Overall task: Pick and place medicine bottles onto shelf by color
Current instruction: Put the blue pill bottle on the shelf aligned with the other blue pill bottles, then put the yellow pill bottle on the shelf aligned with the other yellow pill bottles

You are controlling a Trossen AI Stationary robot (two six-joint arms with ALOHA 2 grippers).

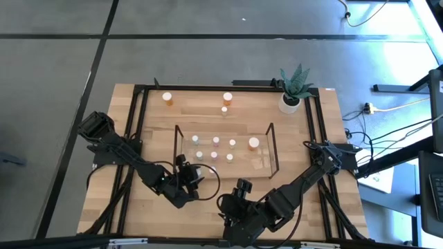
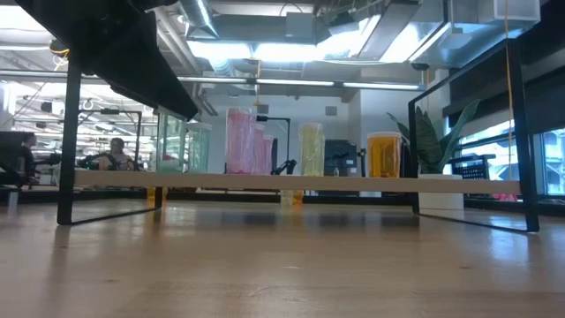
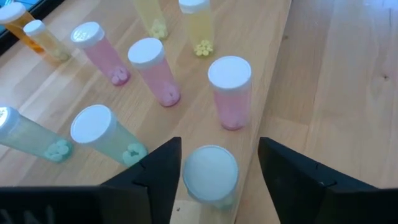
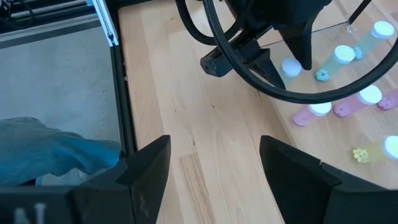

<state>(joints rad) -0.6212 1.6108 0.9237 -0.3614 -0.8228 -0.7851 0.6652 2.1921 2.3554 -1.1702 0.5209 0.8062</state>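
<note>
- My left hand (image 3: 217,180) sits at the shelf's near-left corner, left of centre in the high view. Its fingers stand open on either side of a white-capped bottle (image 3: 211,173), with a gap showing on both sides, so I am not gripping it.
- That bottle stands upright on the shelf (image 1: 270,149) at its front edge, low in the left wrist view. Its body looks pale green, though the cap hides most of it.
- My right hand (image 4: 211,168) waits over bare bench (image 1: 156,117), bottom centre of the high view, fingers spread wide with nothing between them.
- Done so far, as I judge it: about nine bottles stand on the shelf, grouped by colour. In the left wrist view the green pair (image 3: 99,130) is lower left, three pink ones (image 3: 152,71) run across the middle, and two yellow ones (image 3: 198,25) are at the top.
- A wider orange bottle (image 1: 254,143) stands at the shelf's right end in the high view.
- Left to do: two orange bottles and a smaller yellow one are off the shelf, on the bench beyond it — one at upper left (image 1: 167,98) of the high view, and two together near top centre (image 1: 227,99).
- The plant pot (image 1: 290,102), upper right, is no part of this.
- I'd call the task roughly three-quarters along.
</note>
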